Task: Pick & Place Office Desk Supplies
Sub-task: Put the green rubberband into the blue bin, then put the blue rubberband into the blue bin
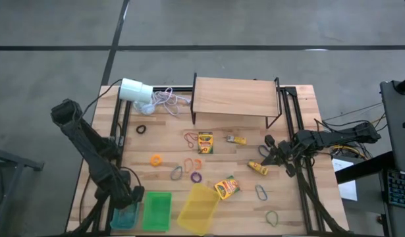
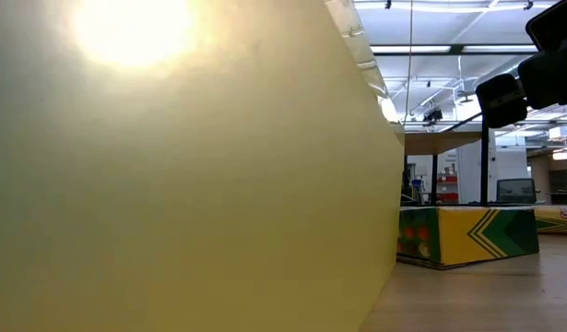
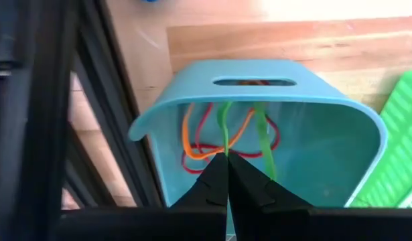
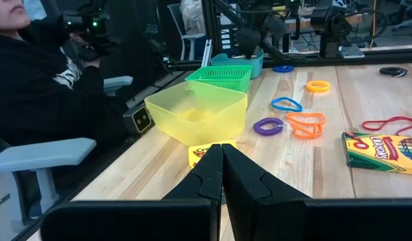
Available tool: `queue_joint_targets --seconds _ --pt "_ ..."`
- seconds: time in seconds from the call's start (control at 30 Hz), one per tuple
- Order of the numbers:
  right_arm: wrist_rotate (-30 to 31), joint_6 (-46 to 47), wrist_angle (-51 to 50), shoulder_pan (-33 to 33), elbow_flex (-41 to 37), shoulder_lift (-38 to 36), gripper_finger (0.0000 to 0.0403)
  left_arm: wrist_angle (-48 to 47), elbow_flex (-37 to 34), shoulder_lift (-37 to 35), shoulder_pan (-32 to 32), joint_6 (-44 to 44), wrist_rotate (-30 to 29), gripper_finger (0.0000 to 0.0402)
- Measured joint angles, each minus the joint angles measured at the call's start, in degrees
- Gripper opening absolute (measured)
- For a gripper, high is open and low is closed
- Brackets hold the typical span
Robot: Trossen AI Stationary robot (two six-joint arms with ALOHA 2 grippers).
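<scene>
Yellow bin: its wall sits right against the low camera and fills most of that view; seen from overhead it lies tilted near the table's front edge, between my two arms.
Left gripper: my fingers are pressed together on a green rubber band, which hangs from my tips into the blue bin.
Blue bin contents: an orange loop and a red loop lie inside it.
Left arm position: I hang over the front-left corner of the table, directly above the blue bin, with the green bin just beside it.
Right gripper: my fingers are together with nothing between them, above the right side of the table and pointing towards the bins.
Crayon boxes: one lies at mid-table in front of the wooden shelf; another lies tilted just beside the yellow bin.
Yellow packets: one near the shelf, one close to my right fingertips.
Loose loops: an orange one, a purple one, a blue one and a black one are scattered over the wood.
Background: a seated person in dark clothing is beyond the table's front edge.
Back left: a white cylinder with its cord.
</scene>
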Motion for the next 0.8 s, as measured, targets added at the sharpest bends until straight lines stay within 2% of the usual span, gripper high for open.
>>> queue_joint_targets --seconds 0.3,0.6,0.8 --pt "0.0 0.0 0.0 0.0 0.0 0.0 0.0008 3.1 -1.7 0.0 0.0 0.5 -0.1 0.0016" --pt "0.0 0.0 0.0 0.0 0.0 0.0 0.0008 3.3 -1.7 0.0 0.0 2.2 -0.7 0.0099" --pt "0.0 0.0 0.0 0.0 0.0 0.0 0.0008 3.7 -1.6 0.0 0.0 2.1 -0.7 0.0136"
